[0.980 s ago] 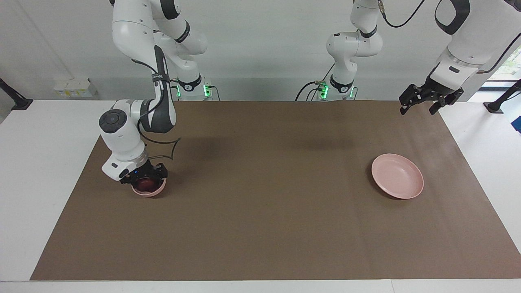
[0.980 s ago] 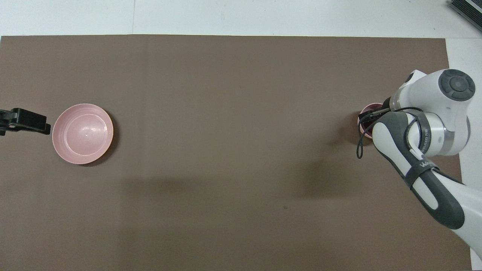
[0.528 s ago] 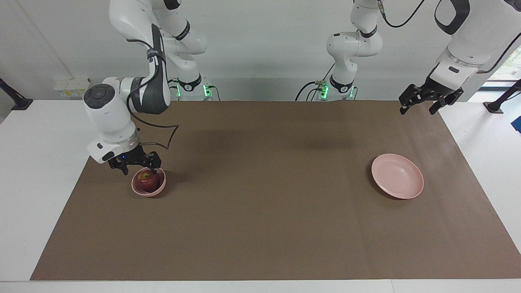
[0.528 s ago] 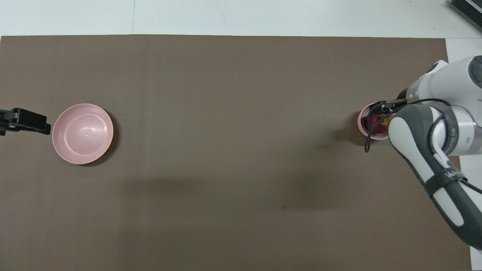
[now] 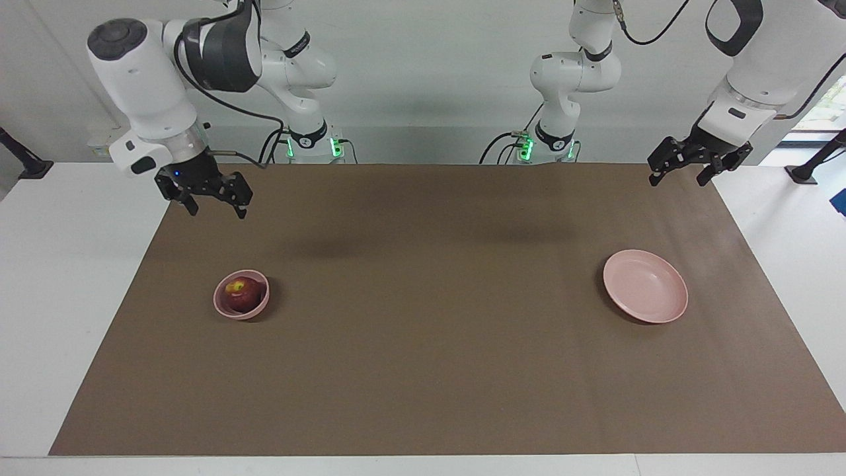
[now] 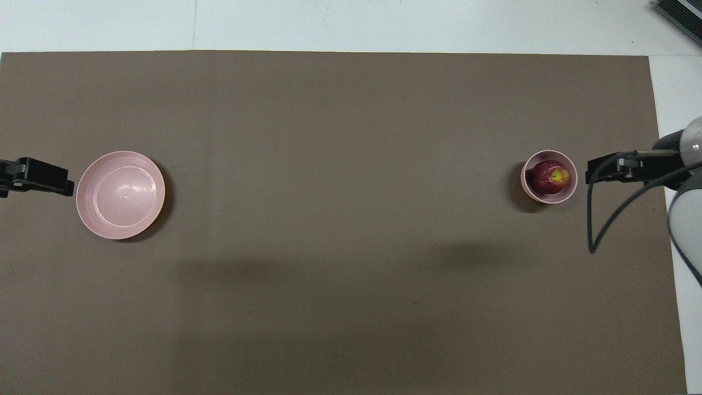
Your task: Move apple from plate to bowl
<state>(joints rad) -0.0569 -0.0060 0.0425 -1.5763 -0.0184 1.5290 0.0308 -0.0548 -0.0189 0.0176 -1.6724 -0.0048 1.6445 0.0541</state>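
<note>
Facing view: apple seated in bowl; plate bare. Right gripper raised, fingers apart, empty. Left gripper waiting, fingers apart. Transfer apparently complete.

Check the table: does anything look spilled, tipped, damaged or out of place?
Nothing stands out. The apple sits inside the upright bowl, and the plate lies flat and bare on the brown mat. Both end effectors hang clear above the mat's edges.
</note>
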